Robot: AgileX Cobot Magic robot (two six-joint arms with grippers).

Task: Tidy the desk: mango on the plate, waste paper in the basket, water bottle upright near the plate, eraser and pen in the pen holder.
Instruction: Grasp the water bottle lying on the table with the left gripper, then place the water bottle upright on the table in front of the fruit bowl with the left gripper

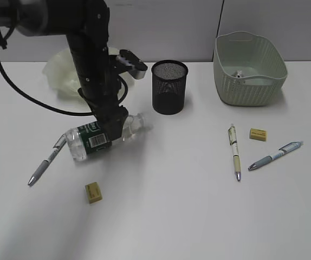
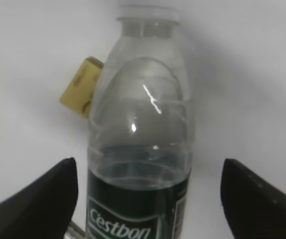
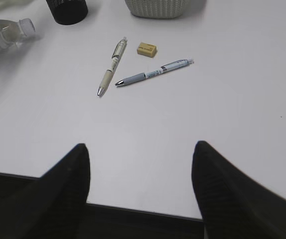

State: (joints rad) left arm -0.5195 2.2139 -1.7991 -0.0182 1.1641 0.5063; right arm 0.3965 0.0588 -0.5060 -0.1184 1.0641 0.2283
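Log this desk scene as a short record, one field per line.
water bottle: lying on its side, left of centre
left end effector: open, astride the bottle
right end effector: open, holding nothing
pen holder: upright, nothing seen inside
basket: back right, small pale item inside
loose pens: three on the desk
loose erasers: three on the desk

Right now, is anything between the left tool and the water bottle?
Nothing visible. The left tool is open, its fingers on either side of the lying water bottle. An eraser lies beside the bottle's shoulder, outside the fingers.
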